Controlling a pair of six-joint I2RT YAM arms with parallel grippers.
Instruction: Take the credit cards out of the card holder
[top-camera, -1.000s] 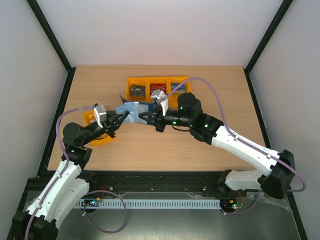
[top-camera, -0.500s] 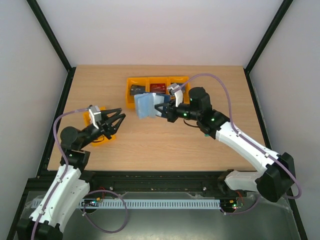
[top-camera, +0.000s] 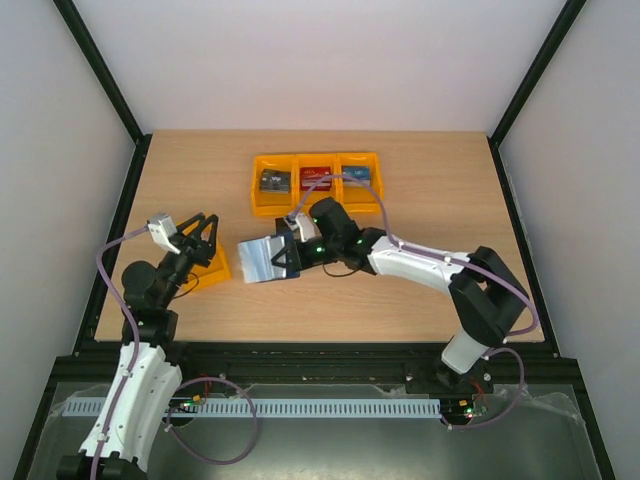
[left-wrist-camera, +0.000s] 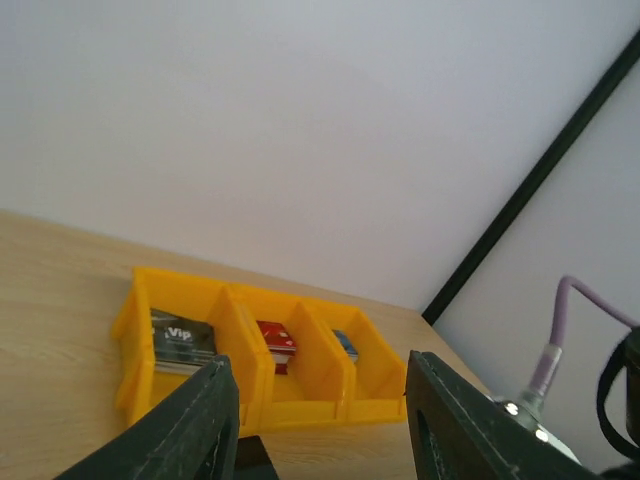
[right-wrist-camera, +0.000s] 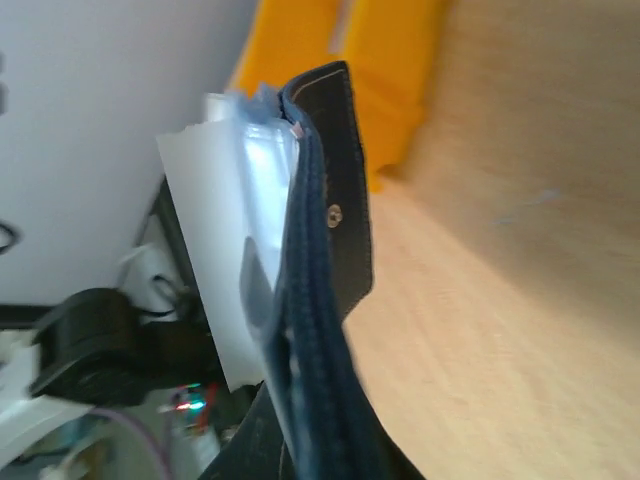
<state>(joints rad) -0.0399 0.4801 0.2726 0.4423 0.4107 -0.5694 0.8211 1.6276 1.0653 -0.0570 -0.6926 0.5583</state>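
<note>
Removal of credit cards, apparently under way. The right gripper (top-camera: 288, 256) has its jaws clamped tight on the dark navy cover of the card holder (top-camera: 262, 262), which appears raised off the table (top-camera: 420, 190) near its middle. The holder's pale clear sleeves (right-wrist-camera: 228, 270) fan out toward the left arm.

The left gripper (top-camera: 200, 232) hovers well apart from the holder, above a small orange bin (top-camera: 214, 268) at the table's left side. Its jaws are partly spread with nothing between them.

At the far side, a three-compartment orange bin (left-wrist-camera: 185, 288) contains a stack of cards per compartment: black cards (left-wrist-camera: 182, 342) on the left, red-and-white cards (left-wrist-camera: 277, 343) in the middle and teal cards (left-wrist-camera: 343, 343) on the right.

Several cards thus lie outside the holder, but how much of the task is done is unclear. The one sleeve facing the right wrist camera looks blank, but whether the other sleeves hide a card cannot be told.
</note>
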